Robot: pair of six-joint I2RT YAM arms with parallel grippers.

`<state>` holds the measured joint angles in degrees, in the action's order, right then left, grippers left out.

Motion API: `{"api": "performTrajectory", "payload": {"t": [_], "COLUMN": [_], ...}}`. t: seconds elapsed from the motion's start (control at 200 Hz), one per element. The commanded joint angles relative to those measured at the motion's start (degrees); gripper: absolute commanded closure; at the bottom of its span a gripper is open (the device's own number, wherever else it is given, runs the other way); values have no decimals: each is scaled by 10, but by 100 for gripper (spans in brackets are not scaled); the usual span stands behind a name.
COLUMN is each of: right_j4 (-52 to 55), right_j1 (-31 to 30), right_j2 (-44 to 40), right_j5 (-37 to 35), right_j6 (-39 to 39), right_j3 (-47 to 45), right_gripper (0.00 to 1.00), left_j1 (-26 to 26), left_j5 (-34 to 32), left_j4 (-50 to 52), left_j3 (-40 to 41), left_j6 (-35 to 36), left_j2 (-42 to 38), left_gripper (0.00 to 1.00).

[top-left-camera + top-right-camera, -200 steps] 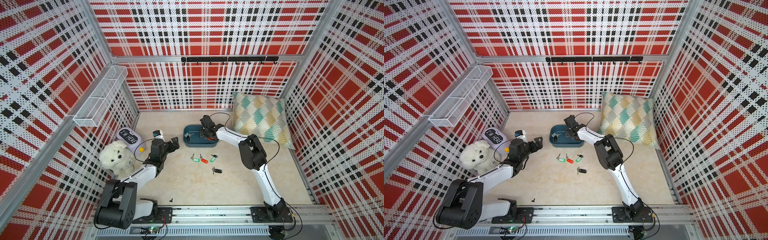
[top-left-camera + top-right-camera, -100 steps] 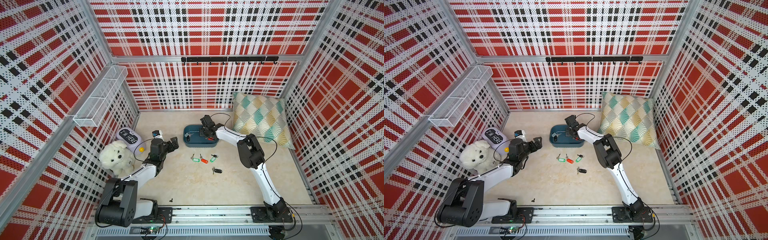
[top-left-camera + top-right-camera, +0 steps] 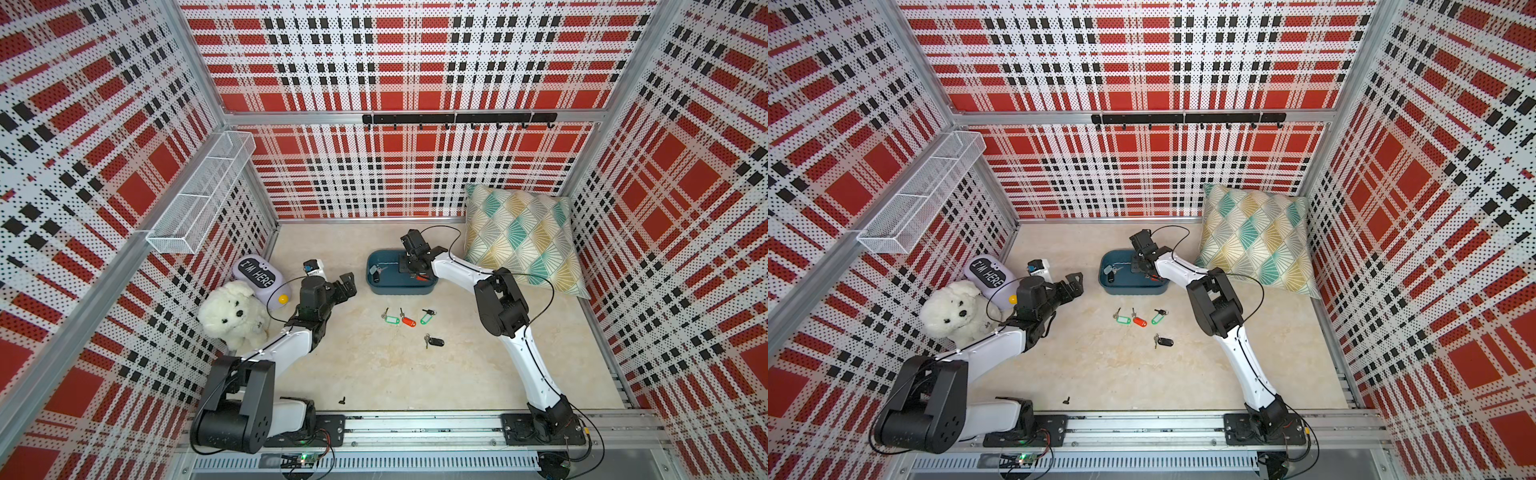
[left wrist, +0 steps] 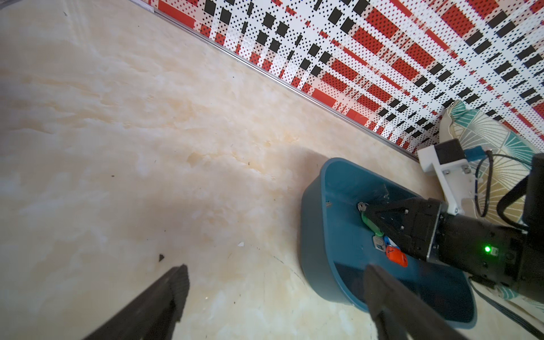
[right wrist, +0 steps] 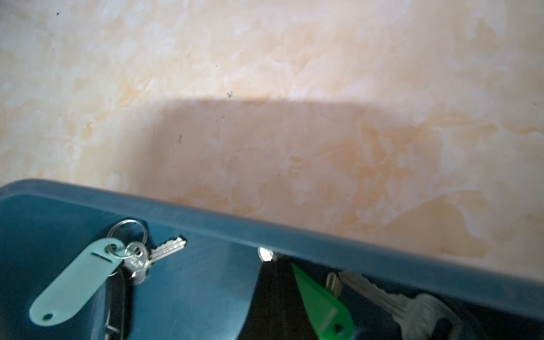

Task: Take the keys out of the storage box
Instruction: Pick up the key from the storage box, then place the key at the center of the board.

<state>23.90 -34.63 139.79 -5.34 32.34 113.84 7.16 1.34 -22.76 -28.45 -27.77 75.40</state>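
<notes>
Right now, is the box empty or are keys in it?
Not empty. The box holds a pale-tagged key and a green-tagged key in the right wrist view, and a red-tagged key in the left wrist view.

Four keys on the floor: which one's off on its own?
The black-tagged key. It lies alone, nearer the base rail; the two green-tagged keys and the red-tagged key sit in a row nearer the storage box.

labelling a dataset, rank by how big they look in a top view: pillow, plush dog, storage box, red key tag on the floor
1. pillow
2. plush dog and storage box, too close to split
3. red key tag, by far the smallest
</notes>
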Motion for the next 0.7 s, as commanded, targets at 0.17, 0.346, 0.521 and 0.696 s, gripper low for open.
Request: {"api": "performTrajectory", "payload": {"t": [0.17, 0.346, 0.521, 0.696], "right_j4": [-18, -24, -32, -22], "right_j1": [4, 4, -5, -32], "right_j2": [-83, -128, -202, -299], "right_j5": [-3, 6, 13, 15], "right_j6": [-34, -43, -59, -88], "right_j3": [-25, -53, -111, -188], "right_gripper": [100, 100, 100, 100], "left_j1": [-3, -1, 3, 6], "left_j5": [10, 10, 8, 4], "left_j4": [-11, -11, -11, -11], "left_j3": [-13, -11, -9, -6], "left_j6": [7, 6, 8, 7], "left_j2": [1, -7, -14, -24], "left_gripper": [1, 1, 1, 1]}}
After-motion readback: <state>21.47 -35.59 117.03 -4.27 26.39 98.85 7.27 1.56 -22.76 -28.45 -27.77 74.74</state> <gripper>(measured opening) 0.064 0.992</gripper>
